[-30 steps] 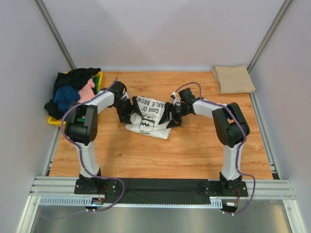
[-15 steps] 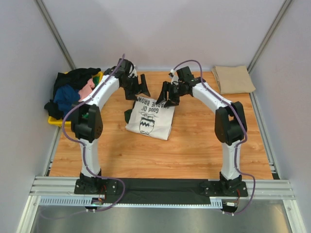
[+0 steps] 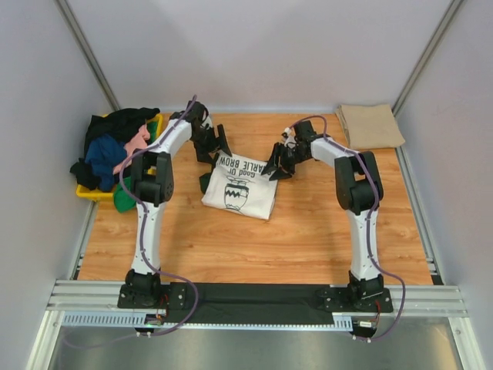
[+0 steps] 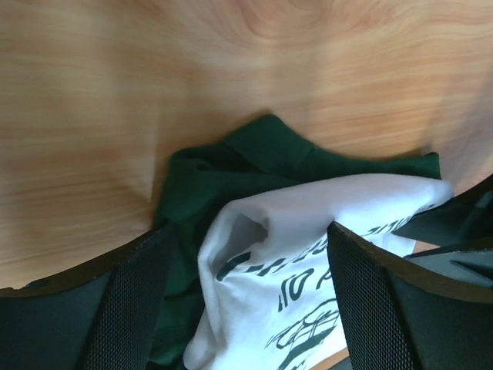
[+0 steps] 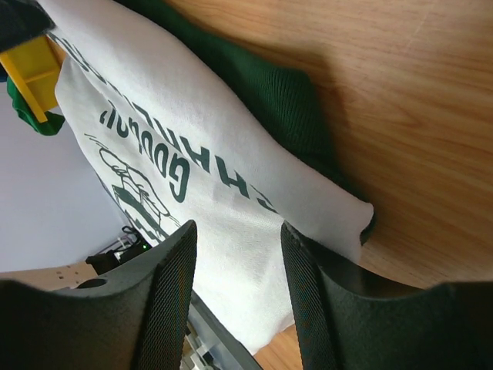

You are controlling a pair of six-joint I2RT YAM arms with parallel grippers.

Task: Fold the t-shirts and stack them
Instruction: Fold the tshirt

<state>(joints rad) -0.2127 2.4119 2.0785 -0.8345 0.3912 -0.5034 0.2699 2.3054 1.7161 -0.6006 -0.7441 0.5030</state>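
The cream t-shirt (image 3: 240,187) with black "Charlie Brown" print lies folded flat mid-table, its dark green sleeves tucked under the far corners. My left gripper (image 3: 216,149) is open low over its far left corner; in the left wrist view (image 4: 250,254) the fingers straddle cream cloth (image 4: 323,208) and the green sleeve (image 4: 231,166). My right gripper (image 3: 276,166) is open at the far right corner; in the right wrist view (image 5: 237,231) the cream cloth (image 5: 192,131) lies between the fingers, with the green sleeve (image 5: 289,100) beside it. A folded tan t-shirt (image 3: 370,126) lies at the back right.
A yellow tray (image 3: 86,191) at the left edge holds a heap of black, blue and pink t-shirts (image 3: 115,142); a green one (image 3: 122,199) hangs over its near side. White walls close in the table on three sides.
A second ago both grippers were at the cream shirt's sides. They rose toward the back of the table, then came down at the shirt's far corners. The shirt lies slightly flatter.
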